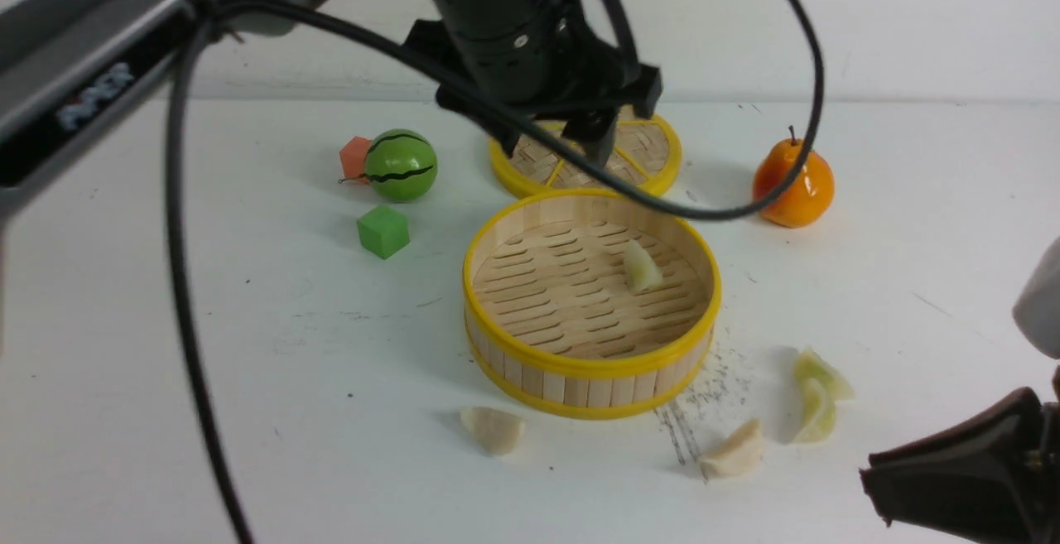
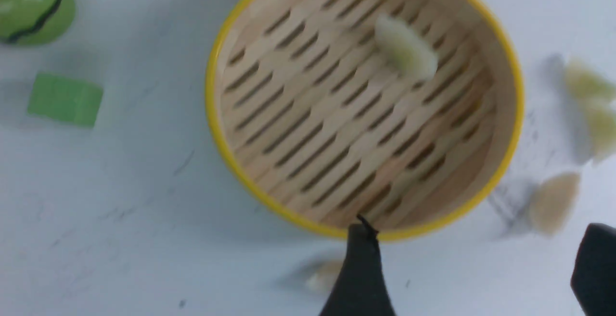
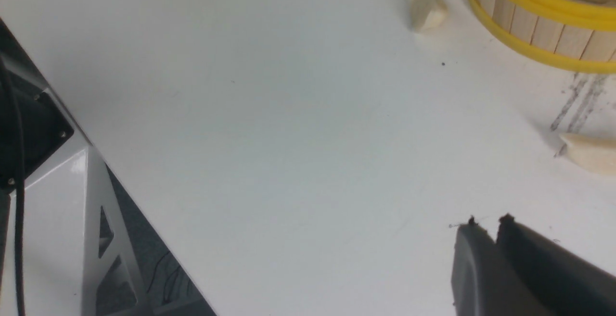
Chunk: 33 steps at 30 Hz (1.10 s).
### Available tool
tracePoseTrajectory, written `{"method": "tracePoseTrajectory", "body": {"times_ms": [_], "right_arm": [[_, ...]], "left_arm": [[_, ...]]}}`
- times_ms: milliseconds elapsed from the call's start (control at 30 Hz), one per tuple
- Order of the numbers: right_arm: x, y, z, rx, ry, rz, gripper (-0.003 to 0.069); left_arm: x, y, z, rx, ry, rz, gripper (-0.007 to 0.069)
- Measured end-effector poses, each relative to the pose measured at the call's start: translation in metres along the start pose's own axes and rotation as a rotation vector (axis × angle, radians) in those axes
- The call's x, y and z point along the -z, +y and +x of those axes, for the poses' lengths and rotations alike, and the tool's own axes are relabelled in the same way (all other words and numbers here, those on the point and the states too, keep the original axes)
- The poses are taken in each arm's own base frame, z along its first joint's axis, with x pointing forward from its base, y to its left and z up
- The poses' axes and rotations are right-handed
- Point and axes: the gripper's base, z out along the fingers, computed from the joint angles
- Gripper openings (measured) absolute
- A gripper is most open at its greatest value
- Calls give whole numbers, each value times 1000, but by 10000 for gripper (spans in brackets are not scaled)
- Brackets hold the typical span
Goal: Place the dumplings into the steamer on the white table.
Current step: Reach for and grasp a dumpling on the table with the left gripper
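The steamer (image 1: 590,362) stands mid-table on the white table (image 1: 248,378), with one pale dumpling (image 1: 641,267) lying on its slatted floor. My left gripper (image 1: 555,146) hangs high near the steamer's near rim, open and empty. In the left wrist view its fingers (image 2: 361,268) are spread wide at the steamer's near rim, short of the dumpling (image 2: 405,52). Several dumplings lie on the table: one in front (image 1: 493,430), one front-right (image 1: 734,450), and a pale green pair (image 1: 818,395) to the right. My right gripper (image 3: 488,222) hovers high at the near right, shut and empty.
The flat woven lid (image 1: 654,155) lies behind the steamer, beyond the left gripper. A toy watermelon (image 1: 401,165), an orange block (image 1: 354,156) and a green cube (image 1: 383,231) sit at the left. An orange pear (image 1: 793,181) stands at the right. The left arm's cable (image 1: 729,213) loops over the steamer.
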Motion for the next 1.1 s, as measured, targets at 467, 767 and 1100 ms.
{"method": "tracePoseTrajectory", "body": {"times_ms": [467,767,1100], "right_arm": [[15,7,4,73,-38,53,64],[15,7,4,73,-39,53,69],[15,7,4,73,-39,53,77]], "left_arm": [[-57,12,123,72,240,5,531],[-109,8,118,100,146,23,531],[-140,9,120,65,131,3,531]]}}
